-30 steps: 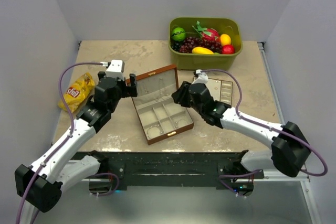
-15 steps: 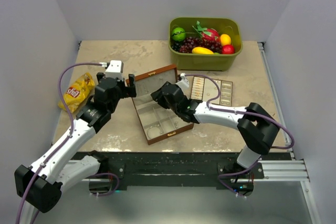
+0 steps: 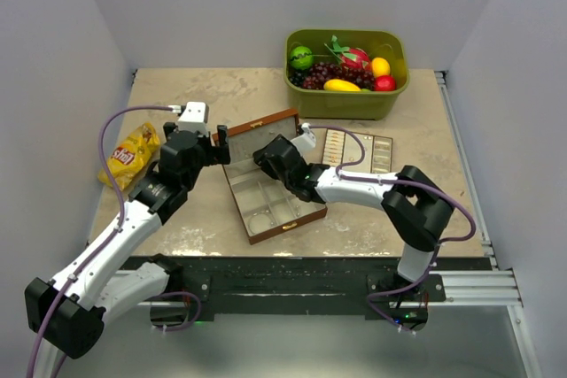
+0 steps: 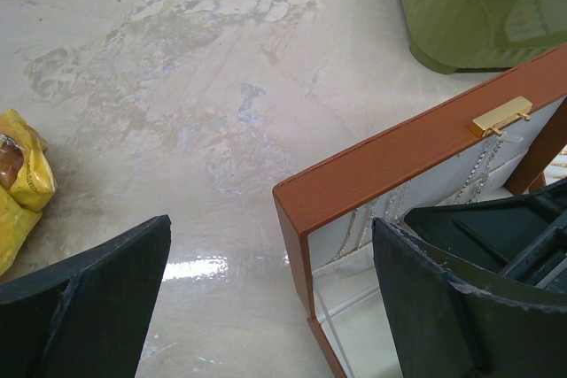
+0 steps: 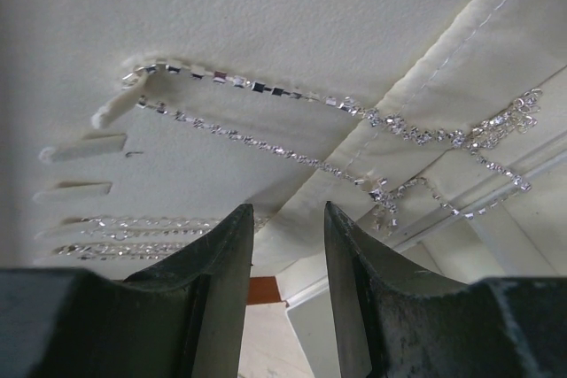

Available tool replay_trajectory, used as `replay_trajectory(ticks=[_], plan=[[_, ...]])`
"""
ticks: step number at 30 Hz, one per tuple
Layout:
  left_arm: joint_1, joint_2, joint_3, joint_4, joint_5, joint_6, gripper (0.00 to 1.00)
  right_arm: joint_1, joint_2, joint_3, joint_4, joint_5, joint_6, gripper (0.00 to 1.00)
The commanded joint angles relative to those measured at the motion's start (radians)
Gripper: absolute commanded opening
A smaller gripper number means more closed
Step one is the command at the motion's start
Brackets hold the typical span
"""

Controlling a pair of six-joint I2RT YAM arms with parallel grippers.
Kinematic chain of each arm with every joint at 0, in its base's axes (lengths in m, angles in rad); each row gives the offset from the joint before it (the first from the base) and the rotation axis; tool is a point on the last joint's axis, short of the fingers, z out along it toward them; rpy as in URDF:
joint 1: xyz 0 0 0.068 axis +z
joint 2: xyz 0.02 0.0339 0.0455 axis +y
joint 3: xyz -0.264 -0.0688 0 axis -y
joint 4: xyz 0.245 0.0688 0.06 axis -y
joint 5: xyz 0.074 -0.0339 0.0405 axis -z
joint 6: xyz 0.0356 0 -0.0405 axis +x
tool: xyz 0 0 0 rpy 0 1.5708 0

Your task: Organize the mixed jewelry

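The brown wooden box [image 3: 282, 210] lies open at the table's middle, its lid [image 3: 259, 129] standing up. My left gripper [image 3: 221, 143] is open, and its jaws straddle the lid's left corner [image 4: 301, 196] without touching it. My right gripper [image 3: 265, 158] is inside the box against the lid's cream lining. Its jaws stand narrowly apart [image 5: 286, 210] with nothing between them. Sparkly silver chains [image 5: 266, 88] hang across that lining, and they also show in the left wrist view [image 4: 474, 174]. The flat jewelry tray [image 3: 376, 155] lies to the right of the box, its pieces too small to make out.
A green bin of fruit [image 3: 347, 73] stands at the back right and shows in the left wrist view [image 4: 461, 15]. A yellow snack bag [image 3: 130, 155] lies at the left, also in the left wrist view [image 4: 22, 192]. The box's lower compartments [image 3: 266, 201] hold faint small items.
My right arm has swung left from beside the tray into the open box, up against the lid's lining. The left arm and the box have not moved.
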Motion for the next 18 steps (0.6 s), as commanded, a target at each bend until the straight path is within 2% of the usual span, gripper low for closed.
replay_trajectory(ticks=[1,10,18], plan=[[0.007,0.002,0.016,0.021,0.010,-0.013,0.99,-0.001,0.018,0.041,0.021,0.081,0.027,0.41],[0.006,0.001,0.015,0.022,0.020,-0.010,0.99,-0.015,0.034,0.018,0.044,0.104,0.038,0.37],[0.006,-0.016,0.003,0.039,0.083,0.021,0.99,-0.037,0.029,0.002,0.081,0.064,0.026,0.19]])
